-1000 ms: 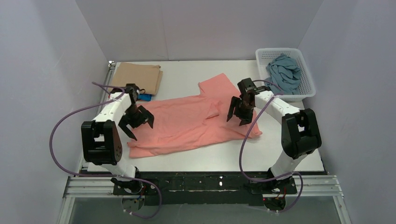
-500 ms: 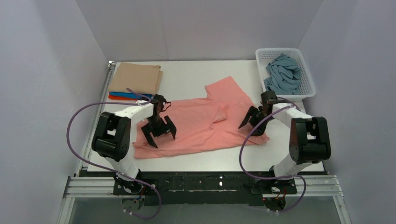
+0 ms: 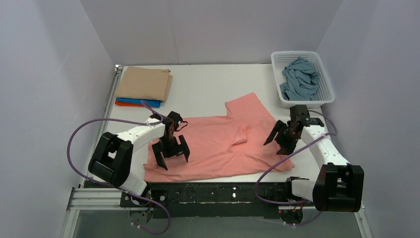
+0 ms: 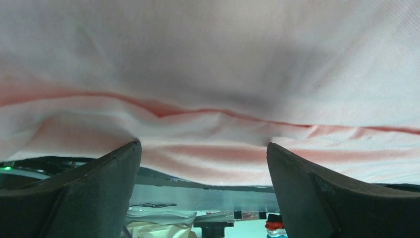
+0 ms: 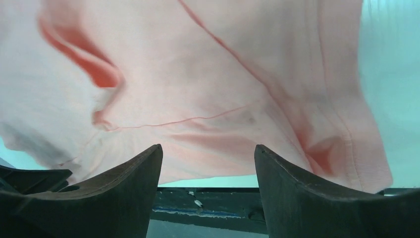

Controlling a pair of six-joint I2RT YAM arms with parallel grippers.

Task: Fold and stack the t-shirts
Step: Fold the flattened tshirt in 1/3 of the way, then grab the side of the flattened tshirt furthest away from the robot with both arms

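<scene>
A salmon-pink t-shirt (image 3: 218, 144) lies spread flat across the near half of the table, its hem at the front edge. My left gripper (image 3: 173, 159) is open, fingers pointing down on the shirt's left part. My right gripper (image 3: 279, 145) is open over the shirt's right edge. The left wrist view shows the pink cloth (image 4: 208, 74) under my open left gripper (image 4: 203, 145). The right wrist view shows the cloth (image 5: 198, 74) under my open right gripper (image 5: 208, 147). A folded tan shirt (image 3: 144, 83) tops a bright blue one (image 3: 146, 103) and an orange-red one (image 3: 124, 103) at the back left.
A white mesh basket (image 3: 297, 53) at the back right holds a crumpled dusty grey-blue shirt (image 3: 299, 79). The table's front edge and a dark metal rail (image 3: 218, 193) run just below the pink shirt. Grey walls enclose three sides.
Both grippers have moved toward the near edge of the table. The pink shirt has slid with them, nearer and a little to the right. Both stay open.
</scene>
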